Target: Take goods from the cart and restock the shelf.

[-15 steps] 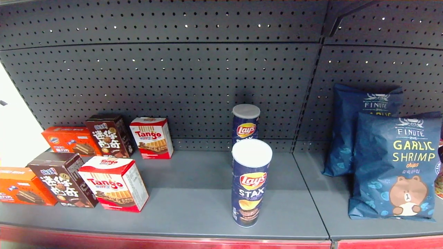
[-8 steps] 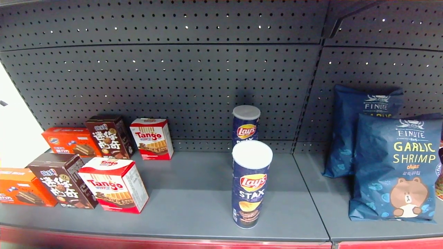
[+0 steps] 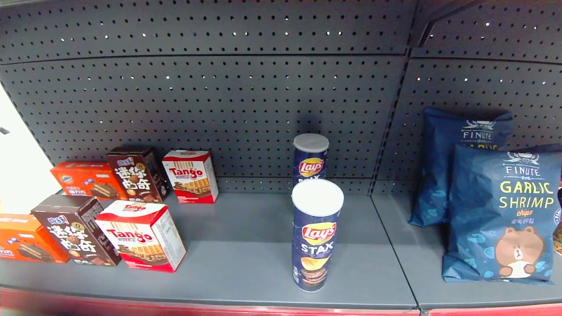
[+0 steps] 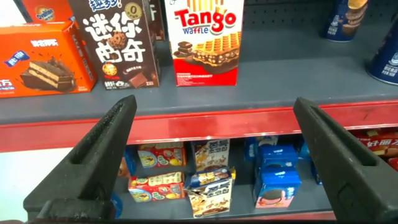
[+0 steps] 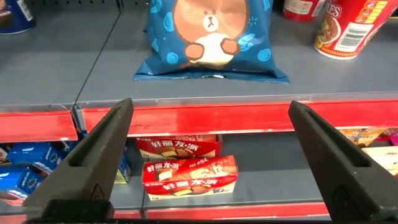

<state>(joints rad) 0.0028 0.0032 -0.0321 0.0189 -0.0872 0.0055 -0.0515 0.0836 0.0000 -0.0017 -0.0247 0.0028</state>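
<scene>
The dark grey metal shelf [image 3: 246, 254] is the one I am to fill, and I have nothing in hand for it. The left gripper [image 4: 214, 104] and the right gripper [image 5: 211, 107] both hang before its red front lip [image 4: 217, 127] with black fingers spread wide and bare. Nearest on the board, at 6 o'clock in the head view, stands a tall dark blue chip can with a white lid [image 3: 317, 239]. At 8 o'clock a red and white wafer box [image 3: 140, 235] ends a row with a brown biscuit box [image 3: 74, 230] and an orange cake box [image 3: 26, 239], and at 3 o'clock leans a dark blue crisp bag printed with a brown bear [image 3: 500, 215]. Farther back, at 12 o'clock from the front can, a second blue can [image 3: 310, 160] stands close to the perforated grey back panel [image 3: 219, 109]. My worry is the front can. It is tall, narrow and near the lip, so I judge an arm swinging in with fresh stock could clip it and send it over the edge. The bare stretch between boxes and cans looks the safer slot.
</scene>
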